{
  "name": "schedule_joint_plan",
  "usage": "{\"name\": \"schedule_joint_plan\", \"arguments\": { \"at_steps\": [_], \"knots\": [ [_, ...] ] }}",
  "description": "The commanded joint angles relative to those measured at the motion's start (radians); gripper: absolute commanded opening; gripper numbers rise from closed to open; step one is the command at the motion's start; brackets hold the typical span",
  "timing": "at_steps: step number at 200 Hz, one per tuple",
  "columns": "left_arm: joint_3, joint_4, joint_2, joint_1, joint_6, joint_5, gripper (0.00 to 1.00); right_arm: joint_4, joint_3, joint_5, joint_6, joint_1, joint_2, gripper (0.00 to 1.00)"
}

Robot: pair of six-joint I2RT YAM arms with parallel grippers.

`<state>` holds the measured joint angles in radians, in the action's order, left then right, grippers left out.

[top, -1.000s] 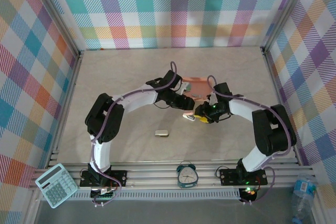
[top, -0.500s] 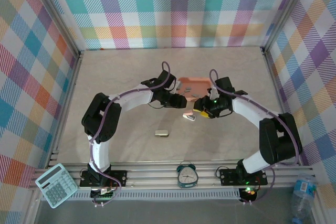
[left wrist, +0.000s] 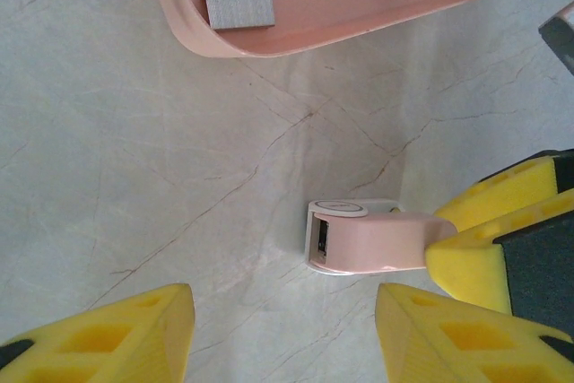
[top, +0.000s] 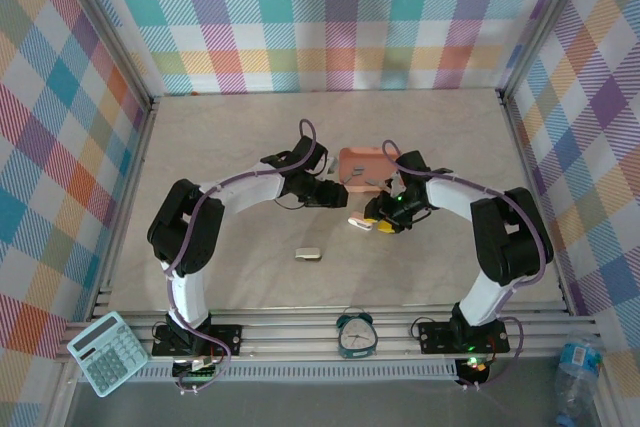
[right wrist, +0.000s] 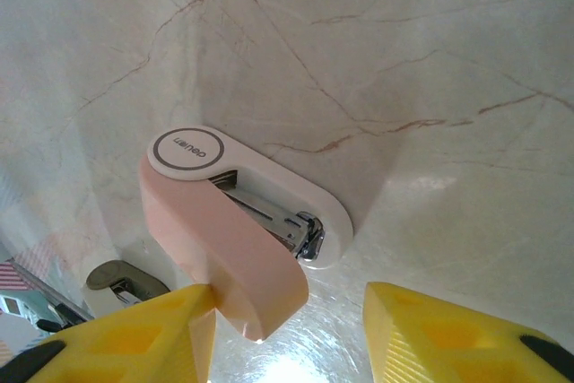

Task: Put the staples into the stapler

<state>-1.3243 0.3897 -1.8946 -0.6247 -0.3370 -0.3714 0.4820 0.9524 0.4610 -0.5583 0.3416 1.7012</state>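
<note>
Several small grey metal strips of staples [left wrist: 239, 9] lie in the shallow pink plastic tray [left wrist: 305, 6], just past the far side of our left gripper [left wrist: 282, 298]. The closest strip lies flat, and in the left wrist view its long side runs side to side, across the gap between the fingers. Our left gripper is nearer to the tray than our right one, so we think the left arm should go for a strip. Its yellow fingers [left wrist: 117, 334] are spread wide and hold nothing.

The small pink and white stapler [right wrist: 242, 221] sits on the pale stone-look table [top: 220, 147], just on the near side of the tray, between our two grippers. Its long side runs left to right. Its pink lid is flipped up, so we can see the metal slot inside. Our right gripper [right wrist: 287, 298] is spread wide too. One of its yellow fingers [right wrist: 143, 334] touches the end of the pink lid, and the other is apart from the stapler. We cannot tell if that finger props the lid up.
</note>
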Motion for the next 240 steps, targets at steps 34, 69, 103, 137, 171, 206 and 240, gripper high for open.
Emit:
{"name": "schedule_joint_plan", "arguments": {
  "at_steps": [34,69,103,137,171,206,240],
  "knots": [
    [0.017,0.005,0.035,0.006,-0.012,0.012,0.56,0.068,0.04,-0.017,0.009,0.004,-0.107,0.5],
    [0.016,0.002,0.033,0.007,-0.013,0.008,0.56,0.062,0.054,0.014,0.017,0.004,-0.051,0.45],
    [0.019,0.0,0.026,0.006,-0.017,0.001,0.56,0.044,0.048,0.025,0.027,0.004,-0.002,0.44],
    [0.011,0.0,0.015,0.006,-0.018,-0.004,0.56,0.042,0.04,0.007,0.037,0.002,0.045,0.4],
    [0.004,-0.002,0.002,0.003,-0.025,-0.009,0.56,0.065,0.026,-0.048,0.044,0.002,0.099,0.34],
    [-0.001,0.0,-0.004,0.003,-0.025,-0.008,0.56,0.12,0.014,-0.126,0.047,0.007,0.148,0.29],
    [-0.004,-0.002,-0.014,0.0,-0.025,-0.005,0.55,0.167,0.009,-0.202,0.048,0.013,0.214,0.23]
  ]
}}
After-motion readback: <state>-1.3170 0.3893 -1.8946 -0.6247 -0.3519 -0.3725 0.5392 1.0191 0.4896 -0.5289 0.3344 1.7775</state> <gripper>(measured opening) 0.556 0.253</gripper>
